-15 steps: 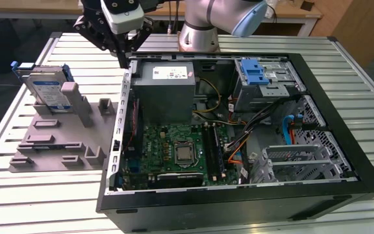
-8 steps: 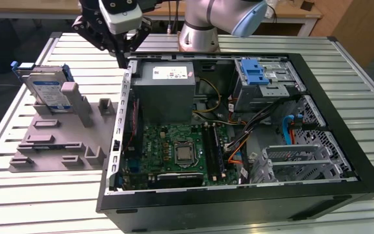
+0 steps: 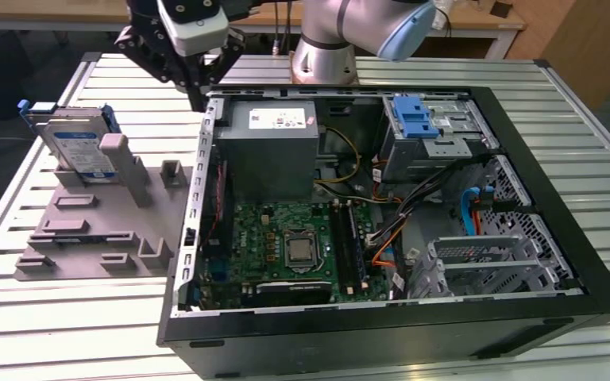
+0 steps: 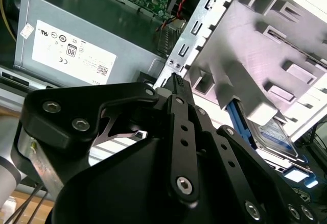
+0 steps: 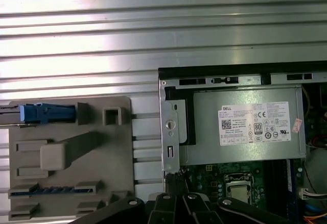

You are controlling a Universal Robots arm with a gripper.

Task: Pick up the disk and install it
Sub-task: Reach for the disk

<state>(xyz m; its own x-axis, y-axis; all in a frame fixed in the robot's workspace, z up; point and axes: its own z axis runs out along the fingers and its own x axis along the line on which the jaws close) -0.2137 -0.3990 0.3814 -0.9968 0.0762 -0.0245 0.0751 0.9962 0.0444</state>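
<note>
Stuff I can't really see from my end

The disk (image 3: 77, 143) has its lower part tucked behind a post of the grey holder (image 3: 114, 163) in the exterior view. In the second wrist view, holder and gripper (image 4: 176, 82) cover only part of it. The arm (image 3: 337, 32) runs off the exterior view's top edge.

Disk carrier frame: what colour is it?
Blue frame around the disk, clearest in the exterior view.
</note>
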